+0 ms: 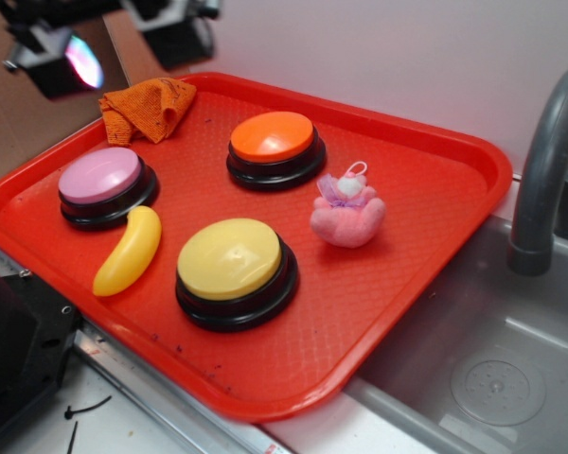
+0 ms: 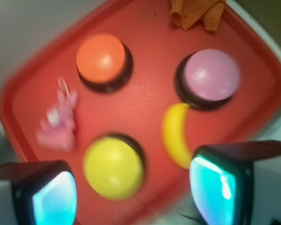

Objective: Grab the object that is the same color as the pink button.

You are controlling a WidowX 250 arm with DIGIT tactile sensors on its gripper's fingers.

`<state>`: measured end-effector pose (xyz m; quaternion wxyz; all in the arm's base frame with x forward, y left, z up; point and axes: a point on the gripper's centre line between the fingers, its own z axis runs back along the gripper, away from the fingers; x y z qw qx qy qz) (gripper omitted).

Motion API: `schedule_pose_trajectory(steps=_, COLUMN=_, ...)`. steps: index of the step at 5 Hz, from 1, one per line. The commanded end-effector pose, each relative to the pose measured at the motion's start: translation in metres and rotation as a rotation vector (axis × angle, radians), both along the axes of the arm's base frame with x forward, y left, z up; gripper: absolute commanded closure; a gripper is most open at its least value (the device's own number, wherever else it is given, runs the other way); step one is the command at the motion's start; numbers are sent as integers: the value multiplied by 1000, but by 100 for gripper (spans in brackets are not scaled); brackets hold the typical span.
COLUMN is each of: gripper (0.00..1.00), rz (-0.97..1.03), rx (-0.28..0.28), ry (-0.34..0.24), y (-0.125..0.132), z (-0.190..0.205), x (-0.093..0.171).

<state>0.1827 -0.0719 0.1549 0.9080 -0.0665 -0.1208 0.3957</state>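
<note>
In the wrist view the gripper (image 2: 131,187) stands spread wide with nothing between its two glowing fingers (image 2: 54,199). Just beyond the gap sits the yellow button (image 2: 113,167), with the banana toy (image 2: 175,133) ahead of the right-hand finger. Beyond the left-hand finger, well clear of it, lies the pink plush toy (image 2: 60,123), blurred here, probably lying with its loop pointing away. Farther on are the orange button (image 2: 101,58) and the pink button (image 2: 211,75), and farthest an orange cloth (image 2: 196,13). All rest on the red tray (image 1: 379,331).
</note>
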Motion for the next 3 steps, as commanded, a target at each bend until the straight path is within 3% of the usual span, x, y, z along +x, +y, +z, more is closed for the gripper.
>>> schedule_pose_trajectory(steps=1, gripper=0, rz=31, rx=-112, ry=-126, y=-16, z=-33, x=54)
schedule_pose_trajectory(steps=3, gripper=0, rz=-43, rx=-27, ry=-146, y=-37, z=-70, x=94)
